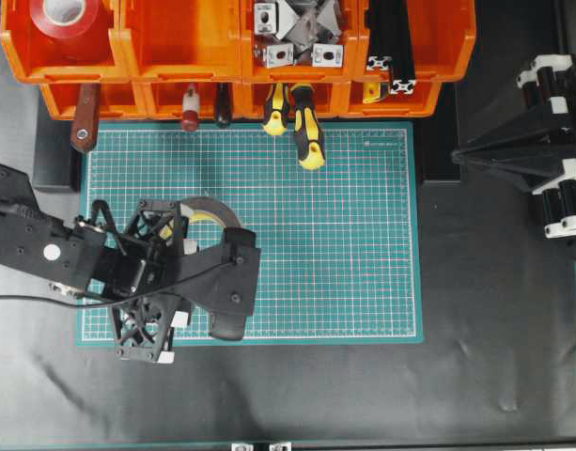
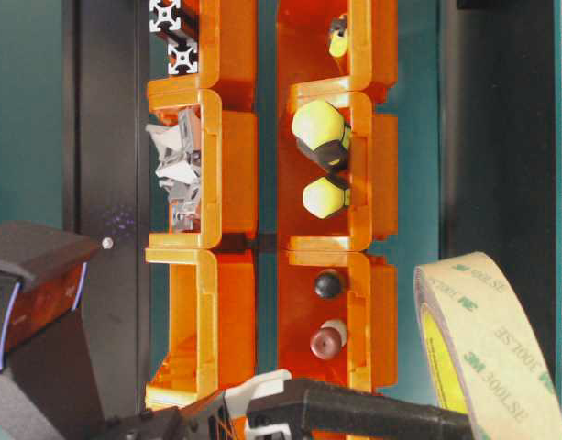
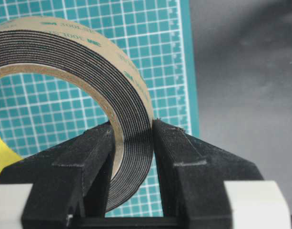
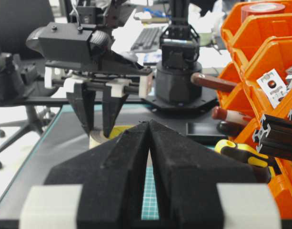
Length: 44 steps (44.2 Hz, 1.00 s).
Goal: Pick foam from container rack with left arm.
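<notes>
From overhead I see my left gripper (image 1: 179, 246) over the green mat (image 1: 344, 235), the foam roll (image 1: 215, 210) poking out between its fingers, well clear of the orange rack (image 1: 175, 47). At table level the roll (image 2: 482, 353) is held roughly flat at the tip of the black finger (image 2: 372, 412). My left wrist camera shows both jaws clamped on the roll's band (image 3: 131, 157). On the right wrist camera, the right gripper (image 4: 149, 125) has its jaws pressed together, holding nothing.
</notes>
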{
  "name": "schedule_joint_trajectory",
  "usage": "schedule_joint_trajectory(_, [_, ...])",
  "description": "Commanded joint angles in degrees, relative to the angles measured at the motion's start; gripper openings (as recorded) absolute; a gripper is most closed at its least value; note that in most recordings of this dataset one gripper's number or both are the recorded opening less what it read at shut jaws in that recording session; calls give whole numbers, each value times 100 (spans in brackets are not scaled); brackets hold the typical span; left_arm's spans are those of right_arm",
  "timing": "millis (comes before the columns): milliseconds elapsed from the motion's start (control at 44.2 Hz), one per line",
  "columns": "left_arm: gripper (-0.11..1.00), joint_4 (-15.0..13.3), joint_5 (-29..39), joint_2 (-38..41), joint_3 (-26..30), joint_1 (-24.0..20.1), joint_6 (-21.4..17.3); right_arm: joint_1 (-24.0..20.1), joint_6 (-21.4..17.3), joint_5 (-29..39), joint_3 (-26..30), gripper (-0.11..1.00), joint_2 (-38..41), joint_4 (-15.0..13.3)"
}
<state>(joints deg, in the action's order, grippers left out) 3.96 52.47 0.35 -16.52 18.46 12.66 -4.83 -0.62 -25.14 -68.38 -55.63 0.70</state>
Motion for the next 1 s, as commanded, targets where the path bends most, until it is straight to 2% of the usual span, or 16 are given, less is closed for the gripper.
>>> schedule_joint_trajectory(0, [24,18,-18,-97,123,-26,-26,-9,0,-70,132,0,26,9])
schedule_joint_trajectory(362, [24,18,0,-105,114,-97,-44,-9,9,-70,141,0,26,18])
schedule_joint_trajectory(589, [25,18,360,-114,88,-281,-62,-9,9,-70,132,0,26,9])
schedule_joint_trajectory(657, [34,18,439,-114,70,-352,-62,-9,9,-70,141,0,18,9])
schedule_joint_trajectory(747, [62,18,466,-167,-18,-396,-79,-9,9,-70,132,0,26,9])
schedule_joint_trajectory(838, [84,18,448,-237,-141,-396,-97,-9,9,-70,132,0,18,9])
schedule_joint_trajectory(906, [90,18,448,-264,-193,-387,-88,-18,9,-70,132,0,18,18])
schedule_joint_trajectory(974, [90,18,439,-299,-229,-343,-79,-9,9,-70,132,0,18,9])
